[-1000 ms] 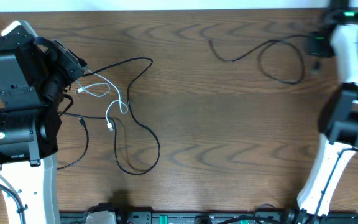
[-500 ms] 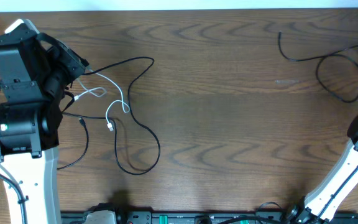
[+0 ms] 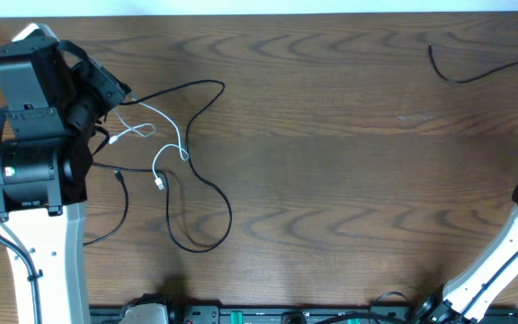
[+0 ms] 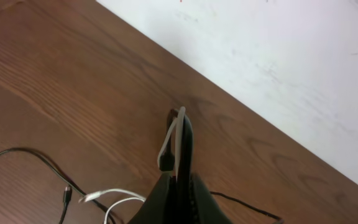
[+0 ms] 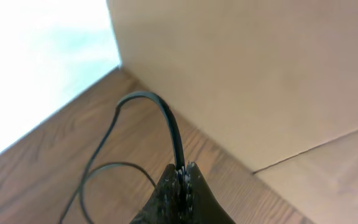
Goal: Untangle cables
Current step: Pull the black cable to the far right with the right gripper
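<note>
Overhead, the left gripper [image 3: 118,94] sat near the desk's [image 3: 331,180] back-left corner, at the middle of the white cable [image 3: 171,135]. That cable lay looped over the tangled black cable [image 3: 214,193] by the left edge. The loose black cable [image 3: 461,81] ran off the back-right corner. From the left wrist, the left gripper [image 4: 180,168] was pinched on a raised loop of the white cable [image 4: 168,140]. From the right wrist, the right gripper [image 5: 182,174] was clamped tight on the loose black cable [image 5: 166,115].

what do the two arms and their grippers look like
Both have white tube-like links and bulky black joint housings. The left arm shows a small green light and a black wire along its lower link; the right arm matches in colour. The left gripper and right gripper are black, with slim fingers tapering narrow.
</note>
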{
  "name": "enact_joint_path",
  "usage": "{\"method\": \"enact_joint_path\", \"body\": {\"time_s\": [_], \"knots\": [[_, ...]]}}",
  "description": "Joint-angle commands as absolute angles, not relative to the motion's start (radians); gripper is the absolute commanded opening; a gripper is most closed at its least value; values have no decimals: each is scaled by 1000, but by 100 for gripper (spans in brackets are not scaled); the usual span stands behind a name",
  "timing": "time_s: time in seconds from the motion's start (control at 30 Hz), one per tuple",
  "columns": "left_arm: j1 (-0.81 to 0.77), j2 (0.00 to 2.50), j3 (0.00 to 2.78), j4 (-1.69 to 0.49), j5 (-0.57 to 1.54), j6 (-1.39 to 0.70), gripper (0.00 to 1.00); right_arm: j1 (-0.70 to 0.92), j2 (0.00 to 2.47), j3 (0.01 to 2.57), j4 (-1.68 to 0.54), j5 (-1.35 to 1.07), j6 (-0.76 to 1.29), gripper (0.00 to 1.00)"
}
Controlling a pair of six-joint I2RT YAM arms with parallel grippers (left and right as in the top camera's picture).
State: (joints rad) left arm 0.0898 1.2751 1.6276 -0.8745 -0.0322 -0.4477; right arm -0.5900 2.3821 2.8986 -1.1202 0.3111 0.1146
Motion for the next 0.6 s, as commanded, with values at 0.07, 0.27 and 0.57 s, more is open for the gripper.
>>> {"method": "enact_joint_path", "body": {"time_s": [0.07,0.27,0.57], "knots": [[94,1280,1642,-860,-34,-461,7,-597,2325,2923,-1125,420,144,1],[94,1281,1642,-855,-25,-465,7,-601,2334,2853,-1125,301,56,1],[94,1294,1642,-854,19,-465,8,-591,2342,2595,-1051,16,-122,99]]}}
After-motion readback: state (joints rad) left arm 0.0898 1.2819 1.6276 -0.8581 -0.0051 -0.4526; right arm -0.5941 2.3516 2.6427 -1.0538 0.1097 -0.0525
